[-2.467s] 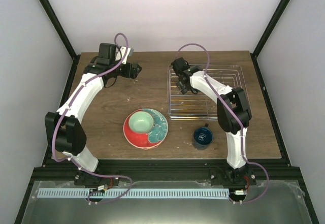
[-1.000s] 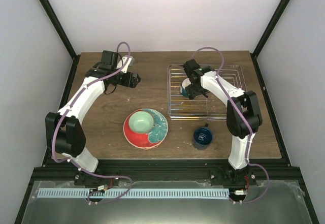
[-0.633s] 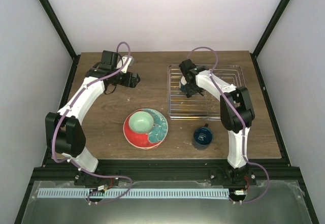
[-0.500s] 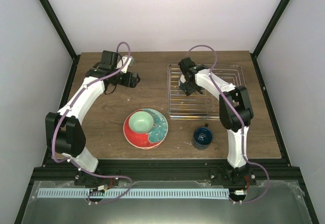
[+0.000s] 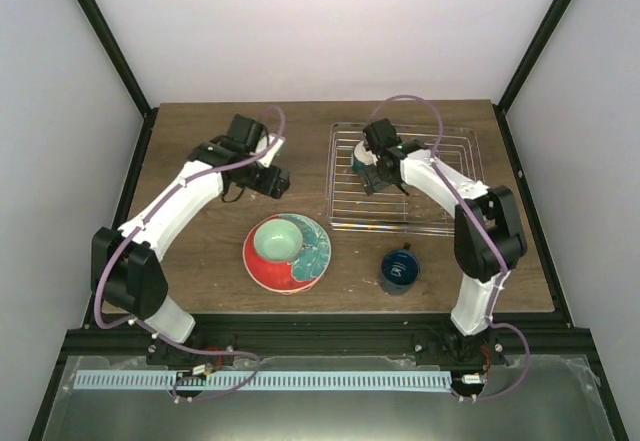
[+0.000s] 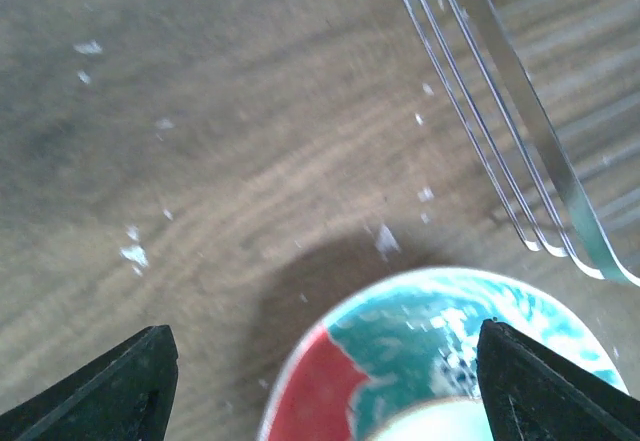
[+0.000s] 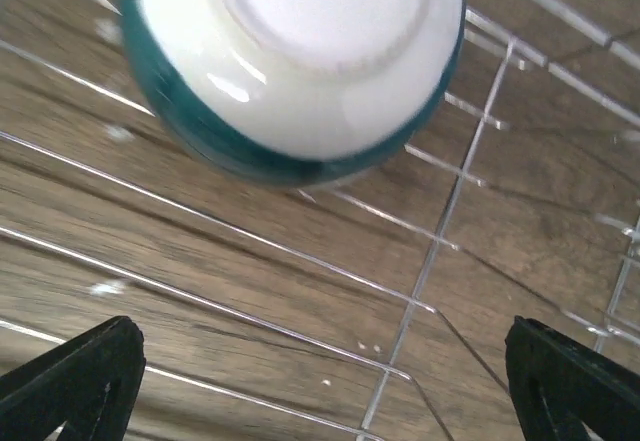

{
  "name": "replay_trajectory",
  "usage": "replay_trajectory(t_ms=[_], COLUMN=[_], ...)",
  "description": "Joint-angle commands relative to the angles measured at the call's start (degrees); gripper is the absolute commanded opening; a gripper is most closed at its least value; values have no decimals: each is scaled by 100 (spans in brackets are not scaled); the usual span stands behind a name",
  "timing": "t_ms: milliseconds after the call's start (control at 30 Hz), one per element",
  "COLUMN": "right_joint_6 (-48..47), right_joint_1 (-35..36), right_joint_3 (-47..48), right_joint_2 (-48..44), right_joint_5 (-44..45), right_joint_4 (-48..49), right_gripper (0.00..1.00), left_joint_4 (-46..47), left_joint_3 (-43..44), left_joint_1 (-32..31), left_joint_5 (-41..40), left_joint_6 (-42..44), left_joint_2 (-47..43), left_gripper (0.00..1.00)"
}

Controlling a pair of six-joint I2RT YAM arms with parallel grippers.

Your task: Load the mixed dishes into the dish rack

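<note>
We see the big brown wooden table (image 5: 200, 251) under both grippers. Next in size is the silver wire dish rack (image 5: 445, 211). The right gripper (image 5: 367, 175) hangs over its left part, and one rack corner lies just off to the right of the left gripper (image 5: 277, 182). Then comes the red-and-teal plate (image 5: 314, 257), flat on the table right under the left gripper's fingertips and well apart from the right gripper. The cream bowl with blue outside (image 7: 300, 51) lies inside the rack on the wires, right in front of the right gripper. Its pale bottom is turned toward that gripper, and it looks a bit blurry. The pale green bowl (image 5: 277, 238) sits on the plate, close to the left gripper, on the plate's side away from the arms' bases. The dark blue mug (image 5: 399, 270) stands on the table outside the rack, nearer to the right gripper than to the left one. The left gripper's fingers (image 6: 110, 386) stand wide apart with nothing between them. The right gripper's fingers (image 7: 70, 381) are spread wide too, and they hold nothing.
</note>
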Motion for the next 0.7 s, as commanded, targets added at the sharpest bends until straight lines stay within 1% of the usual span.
replay_trajectory(t_ms=[0,200,367,567,667], right_joint_6=[105,130,278,484,545], right_joint_1=[1,5,-1,-1,-8], right_joint_3=[75,1011,1871,1966,1921], right_joint_2=[-592,-253,193,181,102], right_joint_5=[-856,-981,-1014,-1227,-1257], right_joint_4=[746,542,124,103,64], right_gripper=[100,100,99,98,98], left_joint_4=[-1148,-1715,-2055,-2105,-2001], left_joint_3=[19,-244,-763,-1339,-1549], left_joint_1=[-390,-478,-637,-852,-864], left_joint_5=[-584,-609,-401,-38,-49], left_joint_6=[-419,-1109,-1588,-1968,-2013], left_joint_2=[-209,-755,-1153,-1416,-1412], left_gripper=[83,82,82,81,81])
